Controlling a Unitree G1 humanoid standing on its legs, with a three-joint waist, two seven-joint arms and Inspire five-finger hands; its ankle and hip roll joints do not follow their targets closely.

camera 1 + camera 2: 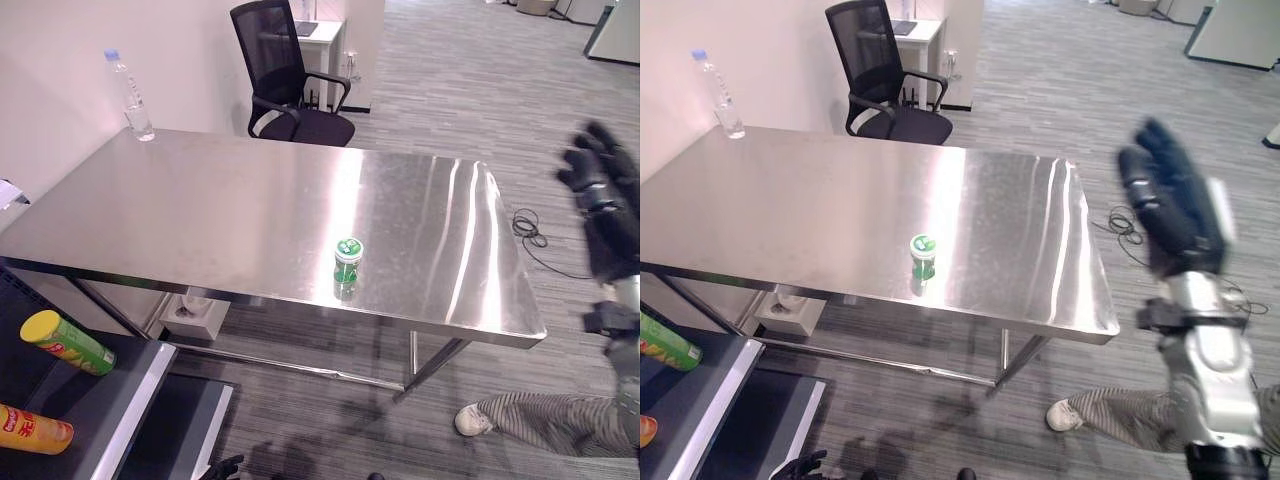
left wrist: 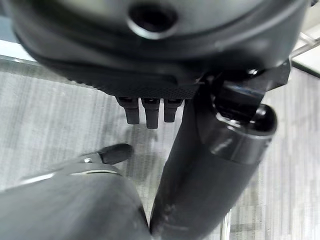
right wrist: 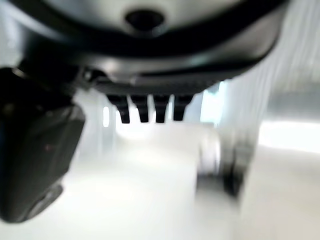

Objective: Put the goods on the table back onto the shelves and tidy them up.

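A small green jar [image 1: 348, 262] is standing upright on the steel table [image 1: 200, 210], near the front edge and roughly midway along it. It is a short cylinder of translucent green with a green lid bearing a pale mark (its reflection is being thrown onto the polished top just below it). Nothing is touching it.

A clear water bottle [image 1: 130, 96] with a blue cap is standing at the table's far left corner, well apart from the jar. A black office chair [image 1: 285, 75] is placed behind the far edge.

At lower left, a dark shelf [image 1: 120, 400] is carrying a green tube can [image 1: 67, 342] with a yellow lid, standing upright, and an orange tube can [image 1: 33, 429] standing nearer.

The right hand [image 1: 1170, 205] is being held raised in the air beyond the table's right end, fingers straight, nothing in it. The left hand [image 2: 150, 107] is seen in its wrist view hanging over grey floor, fingers extended and empty.

A person's striped trouser leg and white shoe [image 1: 475, 419] are seen on the floor at lower right.
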